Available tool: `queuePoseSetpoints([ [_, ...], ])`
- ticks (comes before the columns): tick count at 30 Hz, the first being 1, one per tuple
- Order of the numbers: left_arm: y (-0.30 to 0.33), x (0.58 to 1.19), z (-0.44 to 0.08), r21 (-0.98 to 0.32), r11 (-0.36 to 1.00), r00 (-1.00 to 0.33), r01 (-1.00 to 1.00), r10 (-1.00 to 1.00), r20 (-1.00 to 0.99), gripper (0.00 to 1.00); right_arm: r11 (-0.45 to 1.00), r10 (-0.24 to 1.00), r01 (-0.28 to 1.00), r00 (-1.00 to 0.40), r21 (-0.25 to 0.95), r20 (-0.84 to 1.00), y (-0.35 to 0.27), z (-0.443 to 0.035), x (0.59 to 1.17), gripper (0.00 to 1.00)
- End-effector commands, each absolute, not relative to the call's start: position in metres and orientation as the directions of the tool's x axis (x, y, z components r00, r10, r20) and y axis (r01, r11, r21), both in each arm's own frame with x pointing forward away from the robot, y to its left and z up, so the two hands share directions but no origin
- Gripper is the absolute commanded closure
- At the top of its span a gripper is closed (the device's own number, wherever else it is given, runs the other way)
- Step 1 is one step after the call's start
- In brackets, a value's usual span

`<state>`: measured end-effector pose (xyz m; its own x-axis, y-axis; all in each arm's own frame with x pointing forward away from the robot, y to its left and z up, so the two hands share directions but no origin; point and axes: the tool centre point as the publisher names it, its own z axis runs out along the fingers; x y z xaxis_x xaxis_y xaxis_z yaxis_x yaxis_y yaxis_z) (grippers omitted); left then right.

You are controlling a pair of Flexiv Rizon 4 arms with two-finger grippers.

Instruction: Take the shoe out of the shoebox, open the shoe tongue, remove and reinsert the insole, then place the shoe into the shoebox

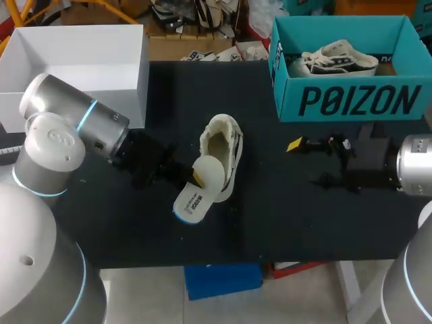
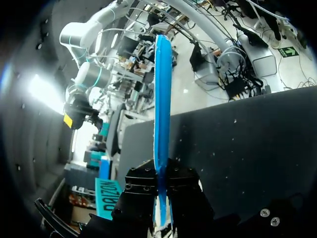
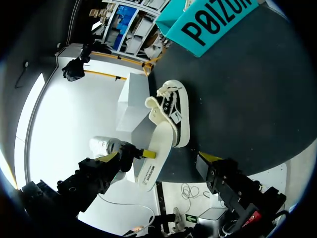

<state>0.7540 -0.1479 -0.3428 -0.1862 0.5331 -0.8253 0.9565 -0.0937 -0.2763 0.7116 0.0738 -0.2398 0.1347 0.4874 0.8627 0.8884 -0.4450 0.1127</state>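
Landmark: shoe (image 1: 226,152), mid-table (image 1: 270,223). Insole (image 1: 200,190): at the shoe's near left, apparently overlapping its opening, held in the left gripper (image 1: 195,177) on the shoe's left. Right gripper (image 1: 307,162): right of the shoe, apart. Shoebox (image 1: 351,101), a second shoe (image 1: 337,61) inside: behind-right. Empty box (image 1: 81,67): behind-left.

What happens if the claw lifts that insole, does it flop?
Probably not much: the insole sticks out straight from the left claw without drooping, so it seems fairly stiff. It looks thin, so it is likely light. Pushed into the shoe, it might bend a bit.
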Motion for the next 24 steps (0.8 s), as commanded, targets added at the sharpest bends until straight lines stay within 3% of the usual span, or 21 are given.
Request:
queuePoseSetpoints([
  [1, -0.153, 0.765, -0.35, -0.284, -0.106, -0.185, 0.953, 0.54, -0.821, 1.0, -0.446, 0.487, 0.888, 0.135, 0.113, 0.863, 0.074, -0.24, 0.711, 0.0],
  [24, -0.172, 0.803, -0.355, -0.261, -0.106, -0.149, 0.959, 0.595, -0.79, 1.0, -0.446, 0.487, 0.888, 0.135, 0.113, 0.863, 0.074, -0.24, 0.711, 0.0],
])
